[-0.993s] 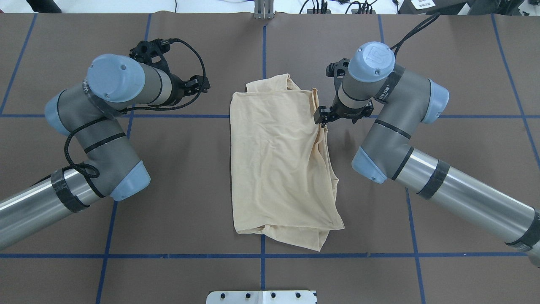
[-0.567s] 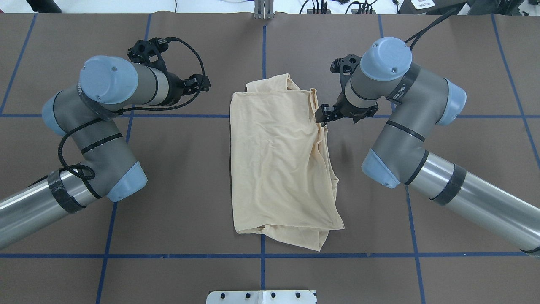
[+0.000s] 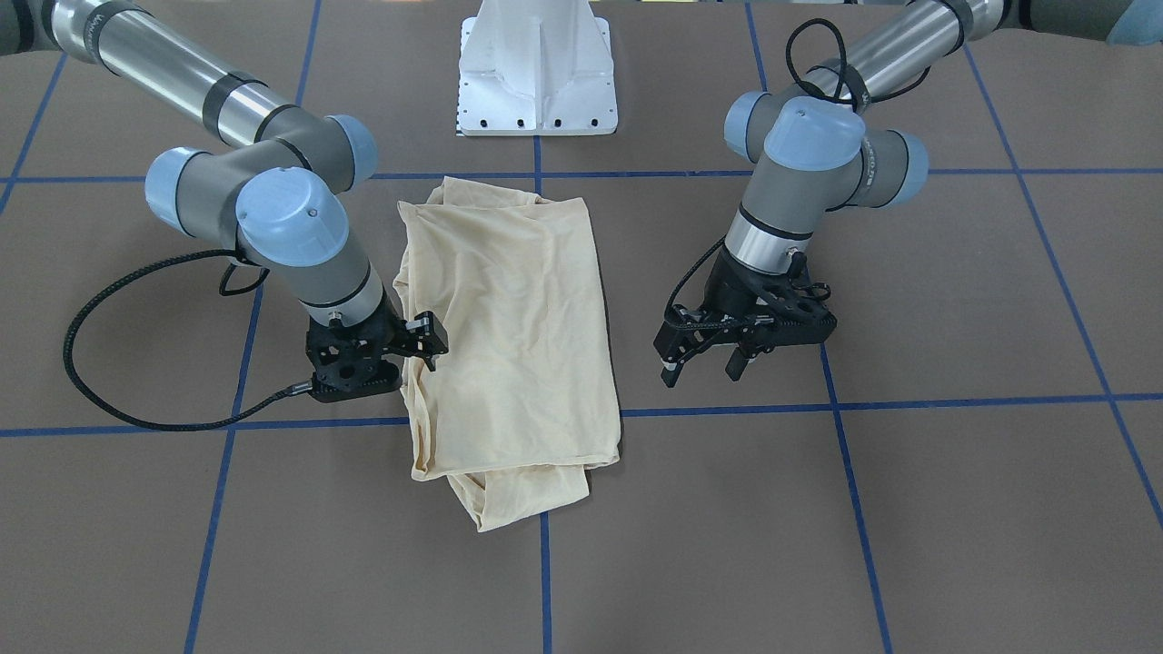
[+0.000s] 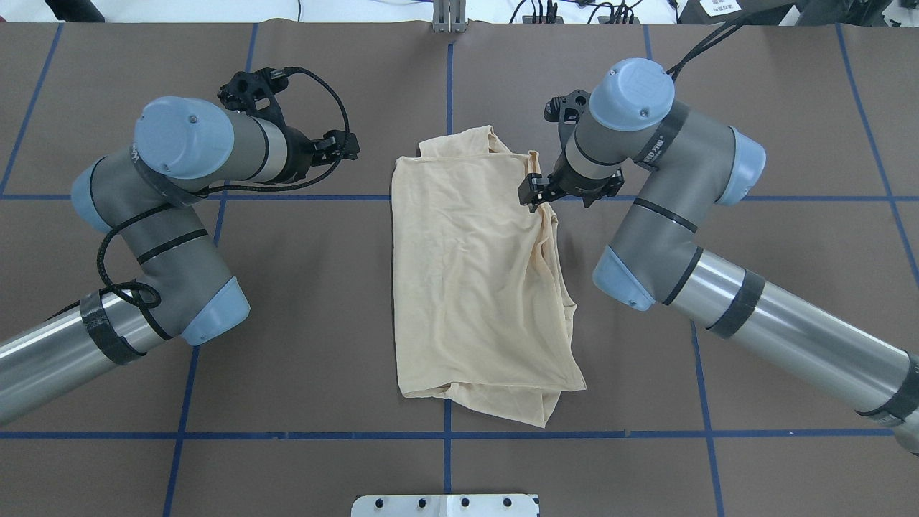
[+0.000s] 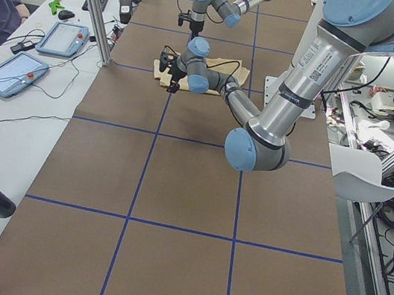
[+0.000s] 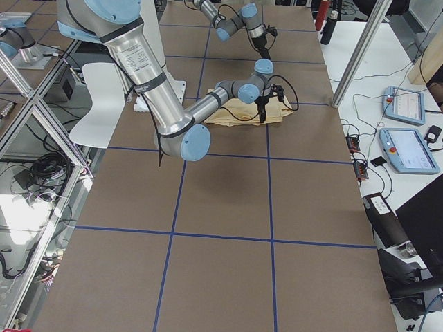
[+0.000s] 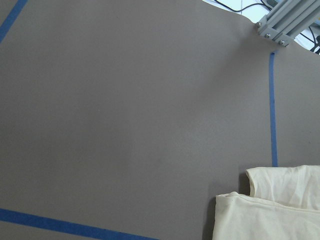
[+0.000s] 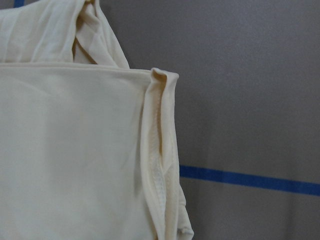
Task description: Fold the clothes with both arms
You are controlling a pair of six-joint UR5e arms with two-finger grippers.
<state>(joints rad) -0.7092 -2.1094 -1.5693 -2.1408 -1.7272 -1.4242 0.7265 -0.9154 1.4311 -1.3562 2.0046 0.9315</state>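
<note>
And here is the pale cream-yellow thin shirt [image 4: 474,287], folded into a tall narrow oblong, flat in the middle of the overhead frame on the brown tabletop [image 4: 309,337] with its grid of blue tape lines [image 4: 287,434]. The bottom edge is ragged: an under-layer pokes out at the lower right, just above the horizontal tape. Wrinkles run down the right-hand side of the cloth.

In from the lower right of that frame comes the grey-and-silver jointed right arm [image 4: 668,215]. Its black two-finger right claw [image 4: 533,194] is at the shirt's upper right edge, over the bunched fold. The front-facing view shows that claw at left of centre, hovering above the cloth's edge. It is parted, not pinching fabric. The right wrist view is about half cloth, with a raised ridge of folded edge running down the centre and bare tabletop with a tape line to its right.

The grey-and-silver jointed left arm [image 4: 165,215] reaches in from the lower left. Its black two-finger left claw [image 3: 701,371] is spread wide, fingers pointing down over bare tabletop, right of centre in the front-facing frame and apart from the shirt. The left wrist view is mostly tabletop, with the shirt's corner at the lower right.

A white metal base plate [image 3: 536,82] sits at top centre of the front-facing frame.
</note>
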